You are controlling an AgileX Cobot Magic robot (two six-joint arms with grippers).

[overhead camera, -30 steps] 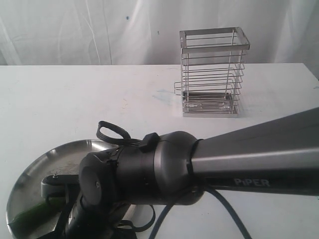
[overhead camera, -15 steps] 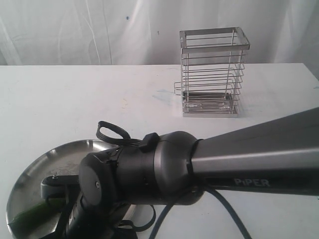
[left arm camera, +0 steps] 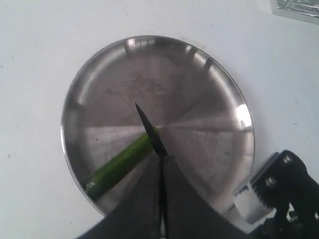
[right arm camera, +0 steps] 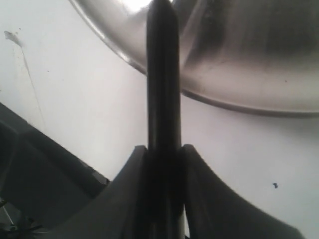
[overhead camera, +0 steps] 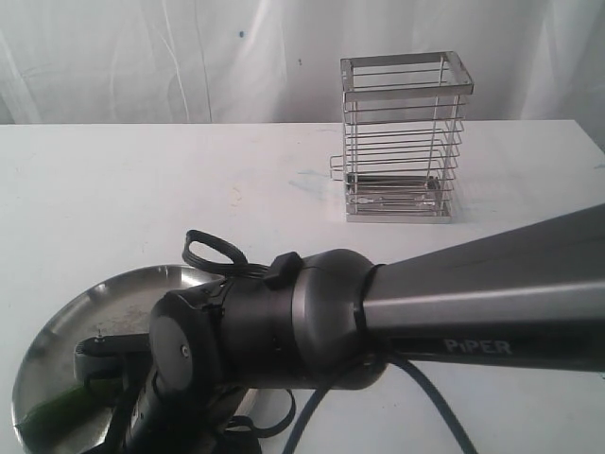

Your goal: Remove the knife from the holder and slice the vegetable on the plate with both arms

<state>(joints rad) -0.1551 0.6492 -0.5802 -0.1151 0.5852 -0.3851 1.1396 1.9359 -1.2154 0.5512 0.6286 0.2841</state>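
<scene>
In the left wrist view the steel plate (left arm camera: 199, 94) holds the green vegetable (left arm camera: 117, 167), lying slantwise. My left gripper (left arm camera: 162, 158) is shut on the knife (left arm camera: 147, 127). Its thin black blade sticks out past the fingertips and hangs above the vegetable's inner end. My right gripper (right arm camera: 163, 147) is shut on a thick black bar (right arm camera: 162, 74) that reaches over the plate (right arm camera: 239, 97) rim. I cannot tell what the bar is. In the exterior view the PIPER arm (overhead camera: 454, 303) covers much of the plate (overhead camera: 95, 303). Only a dim green strip of the vegetable (overhead camera: 43, 411) shows there.
The wire holder (overhead camera: 402, 142) stands at the back right of the white table, with its corner (left arm camera: 299, 7) showing in the left wrist view. A second gripper body (left arm camera: 279, 194) sits beside the plate's rim. A grey gripper part (overhead camera: 95, 357) hangs over the plate.
The grey gripper part over the plate has shifted left. Less of the green vegetable shows in the exterior view. The PIPER arm has not moved.
</scene>
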